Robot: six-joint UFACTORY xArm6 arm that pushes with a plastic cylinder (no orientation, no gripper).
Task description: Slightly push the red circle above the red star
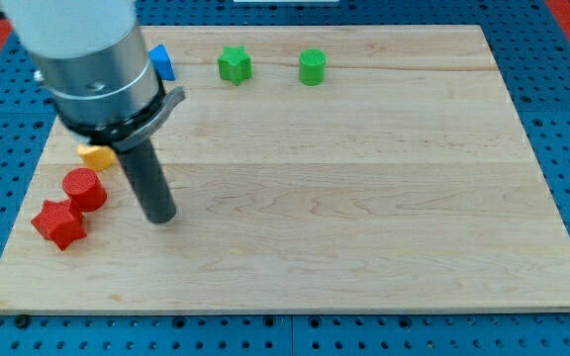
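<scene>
My tip [161,218], a bare gripperless rod, is sitting at 4 o'clock from the red circle [84,188], which is touching the red star [59,223] at its 1 o'clock.

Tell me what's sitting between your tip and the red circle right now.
Nothing: in the camera view only bare wooden board separates my tip, on the view's right, from the red circle.

Bright, even light covers the pale wooden board [344,178], with no glare on its grain. The red cylinder block [84,188] and red star block [59,223] near the left edge cast faint shadows. The grey arm housing [82,59] at the top-left corner looks slightly blurred.
</scene>
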